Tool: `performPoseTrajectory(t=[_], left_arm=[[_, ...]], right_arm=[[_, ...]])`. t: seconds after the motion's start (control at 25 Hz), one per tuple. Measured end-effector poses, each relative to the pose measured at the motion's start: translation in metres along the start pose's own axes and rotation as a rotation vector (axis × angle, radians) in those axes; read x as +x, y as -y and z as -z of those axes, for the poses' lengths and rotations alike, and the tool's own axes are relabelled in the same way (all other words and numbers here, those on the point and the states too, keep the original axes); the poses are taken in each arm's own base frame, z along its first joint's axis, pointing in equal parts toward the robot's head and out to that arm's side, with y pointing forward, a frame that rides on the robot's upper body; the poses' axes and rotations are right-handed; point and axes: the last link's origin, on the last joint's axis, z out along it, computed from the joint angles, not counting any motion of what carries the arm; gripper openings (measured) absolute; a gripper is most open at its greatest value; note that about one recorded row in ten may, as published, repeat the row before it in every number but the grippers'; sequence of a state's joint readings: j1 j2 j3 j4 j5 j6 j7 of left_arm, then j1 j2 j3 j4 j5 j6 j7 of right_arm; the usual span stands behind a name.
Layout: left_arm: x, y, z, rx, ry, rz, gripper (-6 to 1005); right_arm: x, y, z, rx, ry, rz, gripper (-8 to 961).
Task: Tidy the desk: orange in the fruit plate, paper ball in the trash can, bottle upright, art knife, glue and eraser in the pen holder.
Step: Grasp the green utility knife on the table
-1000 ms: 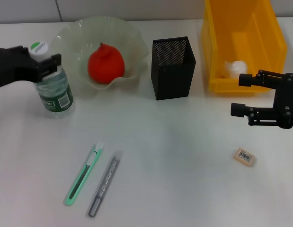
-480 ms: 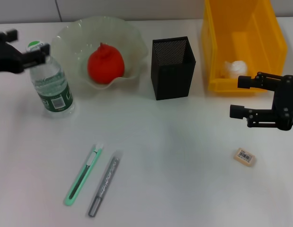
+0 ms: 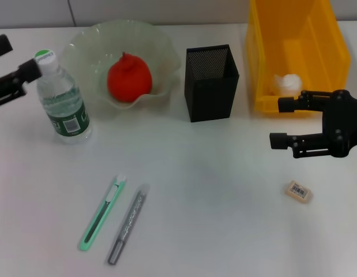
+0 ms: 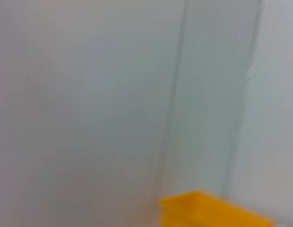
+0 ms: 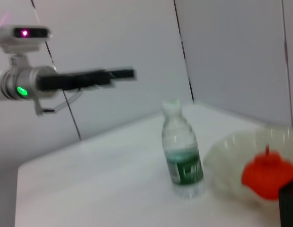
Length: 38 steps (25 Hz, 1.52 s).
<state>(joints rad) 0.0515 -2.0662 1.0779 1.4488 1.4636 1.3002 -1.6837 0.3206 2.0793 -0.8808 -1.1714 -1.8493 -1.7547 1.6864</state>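
- Two end effectors are in the head view: the left end effector (image 3: 10,66) sits at the left edge, its fingers spread wide and holding nothing, one finger tip just beside the cap of the bottle (image 3: 61,99).
- The right end effector (image 3: 277,122) hovers over the bench (image 3: 224,202) in front of the trash can (image 3: 296,52), its two fingers apart with nothing between them.
- The bottle stands upright on the bench, left of the fruit plate (image 3: 123,60); in the right wrist view it stands free, the left arm's dark fingers higher than its cap and off to one side.
- The orange (image 3: 128,78) lies in the fruit plate.
- The paper ball (image 3: 286,83) rests on the floor of the yellow trash can.
- The black mesh pen holder (image 3: 211,82) stands between plate and trash can; what is inside it cannot be made out.
- The green art knife (image 3: 102,212) and the grey glue (image 3: 127,223) lie side by side on the near bench, close but apart.
- The eraser (image 3: 297,191) lies on the bench below the right end effector, clear of it.
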Motion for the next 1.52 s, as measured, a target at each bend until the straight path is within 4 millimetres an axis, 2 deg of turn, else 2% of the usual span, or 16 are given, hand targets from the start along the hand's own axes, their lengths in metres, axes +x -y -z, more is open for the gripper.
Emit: performPoseTrajectory(t=[0.04, 0.08, 0.12, 0.16, 0.28, 0.32, 0.36, 0.4, 0.48, 0.56, 0.68, 1.04, 1.08, 1.2, 1.4, 1.52], left_arm=[[0.0, 0.0, 0.0, 0.0, 0.0, 0.0, 847], [-0.017, 0.001, 0.022, -0.123, -0.104, 0.068, 847], [-0.017, 0.001, 0.022, -0.123, -0.104, 0.068, 847], [-0.031, 0.0, 0.038, -0.183, -0.163, 0.09, 846], [-0.031, 0.0, 0.038, -0.183, -0.163, 0.09, 846], [-0.047, 0.001, 0.05, -0.196, -0.207, 0.117, 846], [-0.047, 0.001, 0.05, -0.196, -0.207, 0.117, 845], [-0.077, -0.004, 0.06, -0.209, -0.134, 0.093, 845], [-0.077, -0.004, 0.06, -0.209, -0.134, 0.093, 845], [-0.093, -0.01, 0.056, -0.23, -0.018, 0.052, 844], [-0.095, -0.008, 0.052, -0.234, 0.066, 0.038, 844], [-0.059, 0.013, 0.048, -0.14, 0.315, 0.069, 842], [-0.046, 0.018, 0.048, -0.101, 0.357, 0.083, 842], [-0.03, 0.018, 0.045, -0.086, 0.384, 0.097, 841], [-0.01, 0.013, 0.027, -0.066, 0.501, 0.11, 839], [-0.002, 0.007, 0.003, -0.024, 0.685, 0.128, 838]], right_arm=[[-0.006, 0.0, -0.001, 0.004, -0.035, -0.016, 843], [-0.011, 0.0, -0.002, 0.008, -0.077, -0.029, 843], [-0.017, 0.0, -0.004, 0.015, -0.117, -0.035, 843], [-0.022, -0.001, -0.005, 0.022, -0.153, -0.042, 843], [-0.039, -0.003, -0.012, 0.053, -0.274, -0.035, 843], [-0.044, -0.004, -0.014, 0.069, -0.313, -0.031, 843], [-0.05, -0.006, -0.018, 0.083, -0.355, -0.021, 843], [-0.054, -0.008, -0.022, 0.089, -0.386, -0.01, 843], [-0.06, -0.011, -0.029, 0.091, -0.433, 0.011, 843], [-0.064, -0.014, -0.036, 0.067, -0.477, 0.037, 843], [-0.063, -0.017, -0.041, 0.027, -0.502, 0.045, 842], [-0.04, -0.015, -0.038, -0.051, -0.444, 0.079, 842], [-0.035, -0.013, -0.036, -0.065, -0.421, 0.072, 842], [-0.022, -0.007, -0.027, -0.088, -0.335, 0.063, 843], [-0.003, -0.003, -0.011, -0.087, -0.22, 0.073, 843], [0.004, -0.001, -0.004, -0.071, -0.185, 0.078, 843]])
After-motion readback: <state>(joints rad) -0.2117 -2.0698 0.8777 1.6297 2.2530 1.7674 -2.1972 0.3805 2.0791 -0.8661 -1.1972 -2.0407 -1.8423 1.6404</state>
